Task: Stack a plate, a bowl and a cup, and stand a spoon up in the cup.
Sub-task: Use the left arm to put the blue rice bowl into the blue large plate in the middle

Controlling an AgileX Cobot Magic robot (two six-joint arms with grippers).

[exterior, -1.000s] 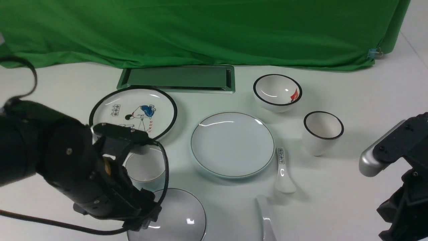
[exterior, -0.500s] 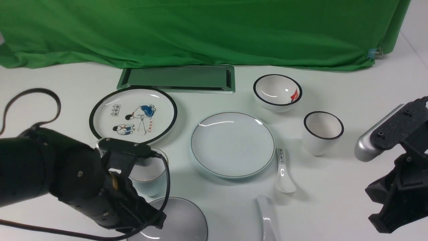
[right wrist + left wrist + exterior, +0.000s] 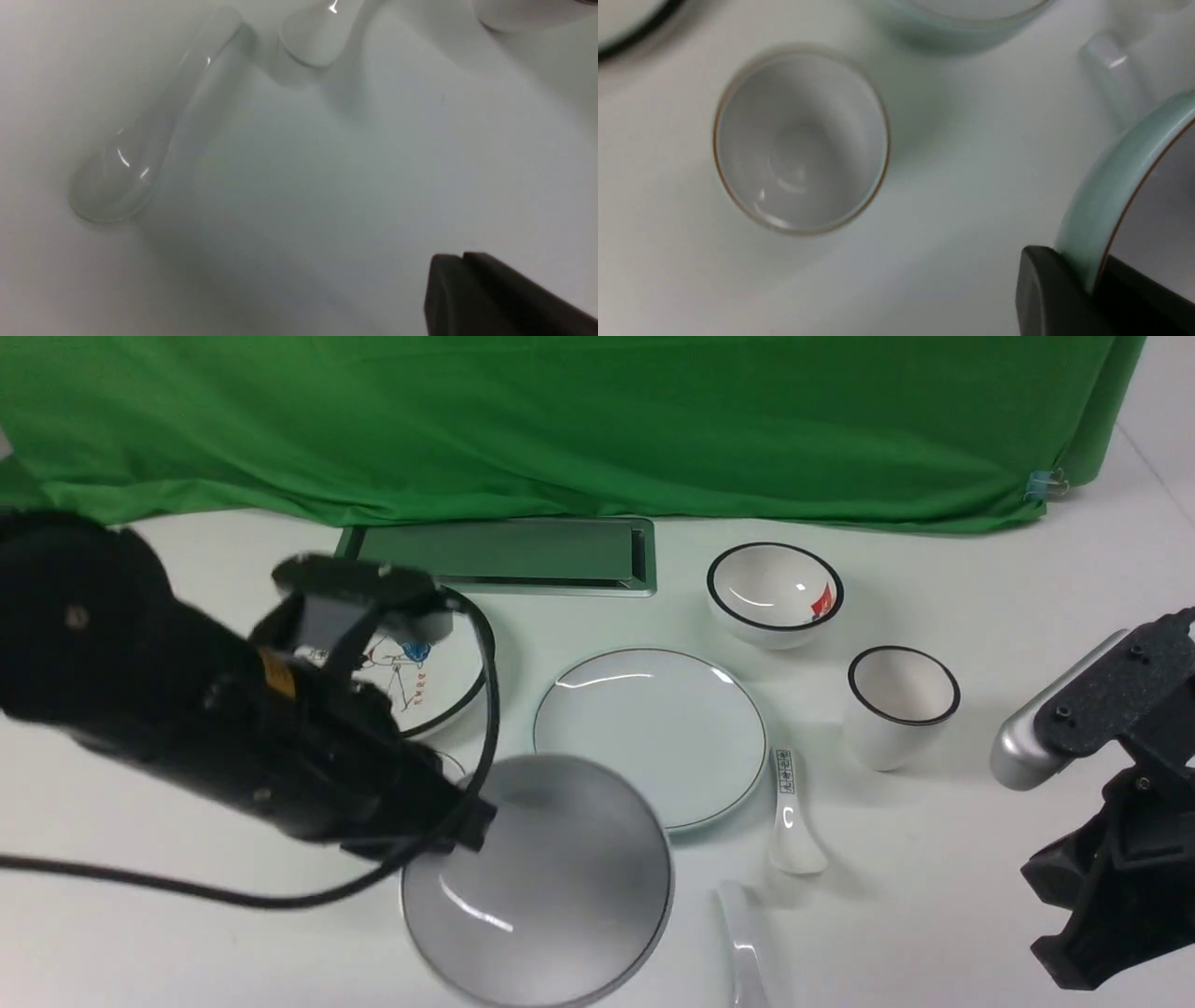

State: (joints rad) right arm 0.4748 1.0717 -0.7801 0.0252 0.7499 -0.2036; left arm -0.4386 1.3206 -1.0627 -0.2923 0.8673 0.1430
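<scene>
Gripping the bowl (image 3: 541, 887) by its rim, the left claw (image 3: 467, 826) holds it tilted above the counter (image 3: 934, 859), near-left of the plate (image 3: 653, 728). The cup (image 3: 801, 140) stands left of the bowl and the spoon (image 3: 742, 947) lies right of it. The right claw (image 3: 460, 266) is closed and empty.
</scene>
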